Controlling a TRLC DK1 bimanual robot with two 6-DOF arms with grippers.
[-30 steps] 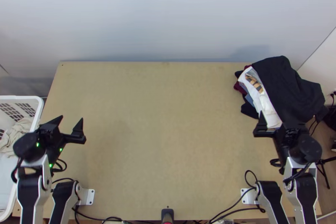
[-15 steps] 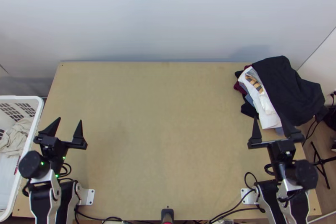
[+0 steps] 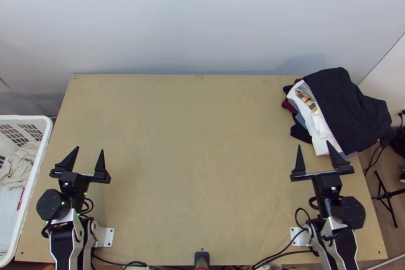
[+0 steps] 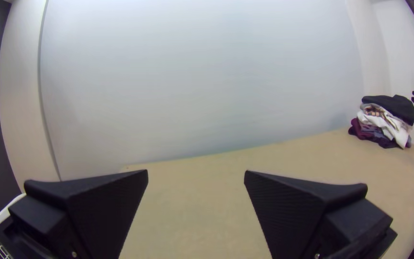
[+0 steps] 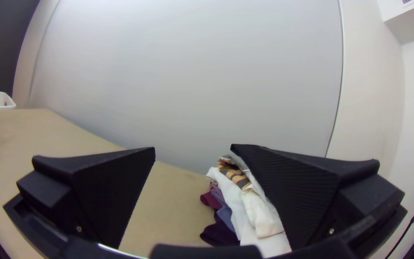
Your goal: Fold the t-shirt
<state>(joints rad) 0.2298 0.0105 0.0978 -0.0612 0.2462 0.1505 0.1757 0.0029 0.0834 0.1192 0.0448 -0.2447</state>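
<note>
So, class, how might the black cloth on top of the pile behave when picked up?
The black cloth would probably hang floppy, since its edge already sags over the pile. Lifting it might drag the white cloth a little, as the black one overlaps it.

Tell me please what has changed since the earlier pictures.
The left gripper and the right gripper moved toward the near edge of the table, the right one also toward the middle. Nothing was gripped or released. The clothes pile and the basket stayed put.
</note>
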